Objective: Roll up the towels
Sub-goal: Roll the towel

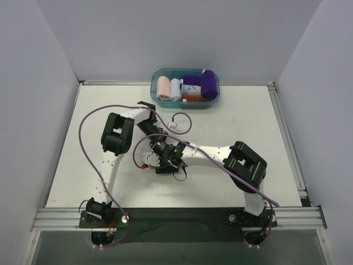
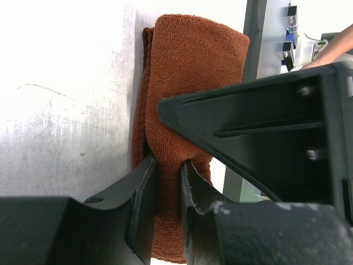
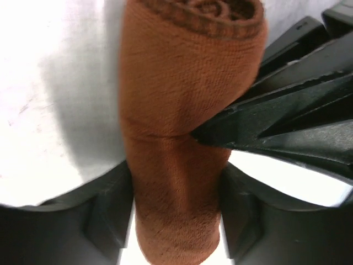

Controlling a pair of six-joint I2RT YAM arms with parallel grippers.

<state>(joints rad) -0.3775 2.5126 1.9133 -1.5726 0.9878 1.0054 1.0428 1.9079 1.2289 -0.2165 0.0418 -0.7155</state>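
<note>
Rust-brown towel [image 3: 176,110], already rolled tight, is being held low over the middle of the table [image 1: 248,121]. It is being pinched near one end by the left gripper [image 2: 168,165], jaws pressed narrow on the cloth. It is being straddled by the right gripper [image 3: 175,176], pads seemingly touching both sides. Rolling is judged done and transfer is being set up. Next, a firm hold is being called for so the roll is not loosened on the way to the far bin [image 1: 156,88], where the purple towel [image 1: 208,84] is being kept rolled.

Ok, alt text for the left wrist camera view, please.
The left hand pinches a rolled rust-brown towel on the white table. A black finger of the right hand reaches in from the right, tip touching the roll.
</note>
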